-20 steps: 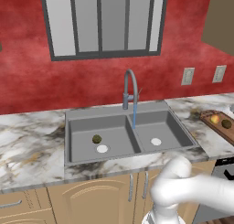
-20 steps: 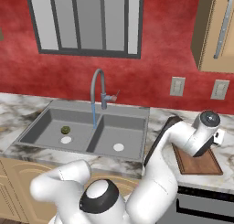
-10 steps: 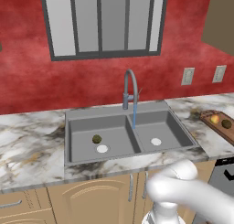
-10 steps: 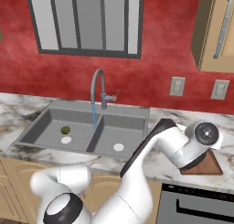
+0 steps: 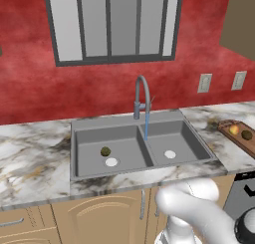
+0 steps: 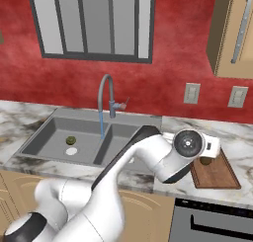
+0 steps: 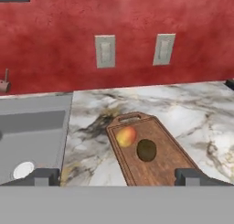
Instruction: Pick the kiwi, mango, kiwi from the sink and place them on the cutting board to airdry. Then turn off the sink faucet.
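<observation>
**One kiwi in the sink, two fruits on the board, water running**

At the far left, the marbled counter (image 5: 30, 153) runs up to the grey double-basin sink (image 5: 79, 133). In the left basin lies the olive-green kiwi (image 5: 105, 151), just beside the white drain disc (image 5: 111, 162) but not on it; the right base view shows the same pair, kiwi (image 6: 71, 140) behind disc. The right basin holds its own white drain (image 5: 170, 154). Behind the divider between the basins stands the sink faucet (image 5: 142, 96), its arched spout reaching over the divider, with a thin blue stream of water (image 5: 146, 126) falling from it (so it is on).

Further right, past the sink's edge, the cutting board (image 7: 167, 166) lies flat on the counter below two wall outlets (image 7: 105, 50). On it rest the mango (image 7: 125, 136), orange-yellow with a reddish side, and the darker brown kiwi (image 7: 146, 150), close together; whether they touch is hard to say. In the left base view both sit on the board (image 5: 236, 138) at the right edge.

The claw (image 7: 117, 177) hangs above the near end of the board, released, its dark fingertips (image 7: 43, 176) spread wide with nothing between them. In the right base view the white arm (image 6: 148, 154) bends across to the board (image 6: 215, 176).
</observation>
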You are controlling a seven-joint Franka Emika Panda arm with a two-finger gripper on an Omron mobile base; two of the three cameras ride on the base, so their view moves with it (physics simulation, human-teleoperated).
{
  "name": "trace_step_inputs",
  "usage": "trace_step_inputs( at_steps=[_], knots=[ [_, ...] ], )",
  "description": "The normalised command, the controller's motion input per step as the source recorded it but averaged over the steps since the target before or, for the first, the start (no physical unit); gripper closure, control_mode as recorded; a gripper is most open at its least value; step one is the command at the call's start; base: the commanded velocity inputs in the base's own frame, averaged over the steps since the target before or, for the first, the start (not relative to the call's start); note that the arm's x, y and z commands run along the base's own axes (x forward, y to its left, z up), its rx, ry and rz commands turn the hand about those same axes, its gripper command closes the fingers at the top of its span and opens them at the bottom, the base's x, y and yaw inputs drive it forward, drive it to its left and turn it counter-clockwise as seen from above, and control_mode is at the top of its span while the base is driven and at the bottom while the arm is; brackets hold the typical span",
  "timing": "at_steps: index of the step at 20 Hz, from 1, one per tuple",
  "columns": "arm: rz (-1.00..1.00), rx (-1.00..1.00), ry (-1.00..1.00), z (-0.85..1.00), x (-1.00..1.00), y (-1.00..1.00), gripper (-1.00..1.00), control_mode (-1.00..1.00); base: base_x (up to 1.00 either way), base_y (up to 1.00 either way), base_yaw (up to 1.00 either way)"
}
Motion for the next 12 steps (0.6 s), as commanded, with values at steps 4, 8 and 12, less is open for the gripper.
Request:
trace_step_inputs(
  at_steps=[4, 8, 12],
  knots=[
    [0.00, -0.09, 0.00, 0.21, -0.33, 0.56, -1.00, -1.00, 0.00, 0.00, 0.00],
    [0.06, -0.05, -0.03, 0.00, -0.23, 0.63, -1.00, -1.00, 0.00, 0.00, 0.00],
    [0.06, 0.03, 0.01, 0.08, -0.07, 0.56, -1.00, -1.00, 0.00, 0.00, 0.00]
  ],
)
